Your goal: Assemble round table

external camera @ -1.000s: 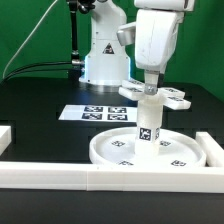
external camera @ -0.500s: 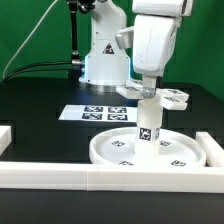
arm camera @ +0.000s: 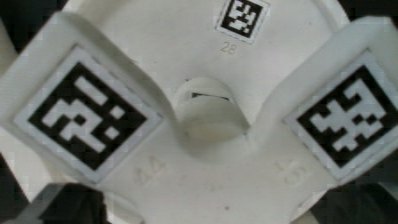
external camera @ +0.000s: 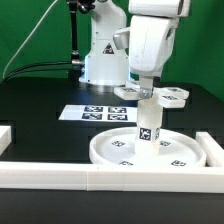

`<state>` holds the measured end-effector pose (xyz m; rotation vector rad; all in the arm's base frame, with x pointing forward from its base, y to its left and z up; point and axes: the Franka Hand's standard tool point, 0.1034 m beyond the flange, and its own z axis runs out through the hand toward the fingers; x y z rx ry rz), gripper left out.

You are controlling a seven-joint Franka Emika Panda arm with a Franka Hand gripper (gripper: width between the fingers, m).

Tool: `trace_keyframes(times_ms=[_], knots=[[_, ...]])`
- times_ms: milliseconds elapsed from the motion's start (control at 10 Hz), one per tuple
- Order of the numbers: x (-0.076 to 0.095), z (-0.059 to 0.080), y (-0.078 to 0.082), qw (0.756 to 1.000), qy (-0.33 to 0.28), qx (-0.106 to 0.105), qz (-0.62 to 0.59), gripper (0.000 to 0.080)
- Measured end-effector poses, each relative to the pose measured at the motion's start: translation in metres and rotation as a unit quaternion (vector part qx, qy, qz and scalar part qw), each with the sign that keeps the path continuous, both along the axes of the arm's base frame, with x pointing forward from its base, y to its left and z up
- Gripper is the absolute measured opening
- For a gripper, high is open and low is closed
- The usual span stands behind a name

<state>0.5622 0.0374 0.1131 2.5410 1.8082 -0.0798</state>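
1. disc (external camera: 102,154): round, rimmed, lying flat as your base for the build.
2. post (external camera: 148,122): upright at the disc's centre, carrying the next part.
3. cross piece (external camera: 176,97): seated level atop the post, probably for fastening.
4. gripper (external camera: 147,92): poised over the cross piece's hub; you cannot tell whether it grips.

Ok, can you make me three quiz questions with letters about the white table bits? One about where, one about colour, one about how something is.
1. Where does the post stand? A on the marker board; B on the round disc; C on the bare black table.
2. What colour is the cross piece? A white; B red; C green.
3. How is the post? A lying down; B leaning on a rail; C upright.
Answers: B, its foot sits in the disc's middle; A, its arms show white; C, it points straight up.
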Motion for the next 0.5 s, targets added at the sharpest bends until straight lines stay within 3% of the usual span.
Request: trace_keyframes(times_ms=[100, 200, 500], knots=[[0.0002, 0.0000, -0.0014, 1.000, 0.000, 0.000, -0.001, 0.0604], [0.0006, 0.0002, -0.0032, 1.000, 0.000, 0.000, -0.003, 0.0467], [0.0005, 0.0001, -0.0032, 1.000, 0.000, 0.000, -0.008, 0.0436]])
